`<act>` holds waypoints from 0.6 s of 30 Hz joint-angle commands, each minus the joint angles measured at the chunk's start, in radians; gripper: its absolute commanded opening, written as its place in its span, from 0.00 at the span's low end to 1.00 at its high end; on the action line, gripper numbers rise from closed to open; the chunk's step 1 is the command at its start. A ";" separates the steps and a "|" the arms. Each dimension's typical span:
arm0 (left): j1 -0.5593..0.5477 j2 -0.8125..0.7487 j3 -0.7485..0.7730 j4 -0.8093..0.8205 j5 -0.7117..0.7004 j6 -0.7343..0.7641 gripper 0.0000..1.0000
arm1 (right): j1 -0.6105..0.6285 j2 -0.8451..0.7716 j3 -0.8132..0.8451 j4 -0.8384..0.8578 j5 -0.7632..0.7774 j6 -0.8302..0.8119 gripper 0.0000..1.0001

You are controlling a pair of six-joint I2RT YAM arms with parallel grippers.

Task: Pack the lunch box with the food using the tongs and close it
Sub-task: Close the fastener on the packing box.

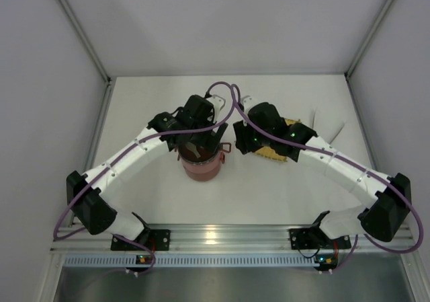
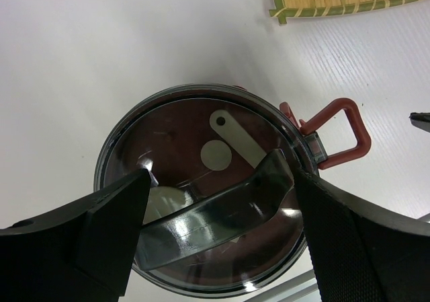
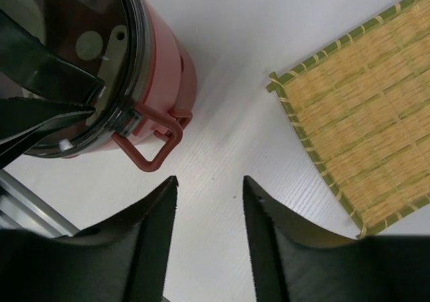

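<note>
The lunch box [image 1: 201, 166] stands stacked at the table's middle, dark red, with its grey see-through domed lid [image 2: 201, 114] on top. My left gripper [image 2: 222, 181] hangs just above the lid. It is open, with one finger at each end of the lid's dark handle bar [image 2: 215, 211]. My right gripper [image 3: 209, 179] is open over bare table to the right of the lunch box [image 3: 168, 66], near its red side clasp [image 3: 151, 147], and holds nothing. Two thin pale arms of the tongs [image 1: 314, 122] lie past the right arm. The food is out of view.
A yellow woven mat [image 3: 363, 120] lies right of the lunch box, partly under my right arm [image 1: 322, 157]. White walls close in the table on three sides. The metal rail [image 1: 222, 238] with both arm bases runs along the near edge.
</note>
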State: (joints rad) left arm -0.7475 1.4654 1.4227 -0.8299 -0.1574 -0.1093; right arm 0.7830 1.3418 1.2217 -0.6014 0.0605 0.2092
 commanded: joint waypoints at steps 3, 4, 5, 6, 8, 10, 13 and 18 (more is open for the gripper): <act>0.000 0.013 -0.028 -0.040 -0.016 -0.029 0.91 | -0.013 -0.013 -0.001 0.080 -0.007 0.048 0.32; 0.000 0.015 -0.030 -0.044 -0.017 -0.030 0.91 | -0.011 -0.013 0.001 0.078 -0.007 0.056 0.25; 0.000 0.012 -0.030 -0.044 -0.018 -0.033 0.90 | -0.011 -0.013 0.002 0.078 -0.005 0.058 0.23; 0.000 0.013 -0.033 -0.044 -0.014 -0.033 0.90 | -0.011 -0.015 0.001 0.078 -0.005 0.064 0.21; 0.000 0.015 -0.036 -0.049 -0.017 -0.039 0.89 | -0.011 -0.012 0.002 0.081 -0.007 0.070 0.08; 0.000 0.016 -0.042 -0.046 -0.014 -0.043 0.89 | -0.011 -0.006 -0.001 0.089 -0.014 0.082 0.00; 0.000 0.016 -0.045 -0.040 -0.008 -0.046 0.88 | -0.013 0.008 -0.010 0.117 -0.040 0.105 0.00; 0.000 0.019 -0.044 -0.035 -0.002 -0.050 0.88 | -0.005 0.042 -0.016 0.155 -0.087 0.137 0.00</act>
State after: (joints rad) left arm -0.7471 1.4651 1.4128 -0.8097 -0.1726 -0.1402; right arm 0.7830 1.3624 1.2163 -0.5369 0.0166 0.3092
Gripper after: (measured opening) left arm 0.883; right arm 0.002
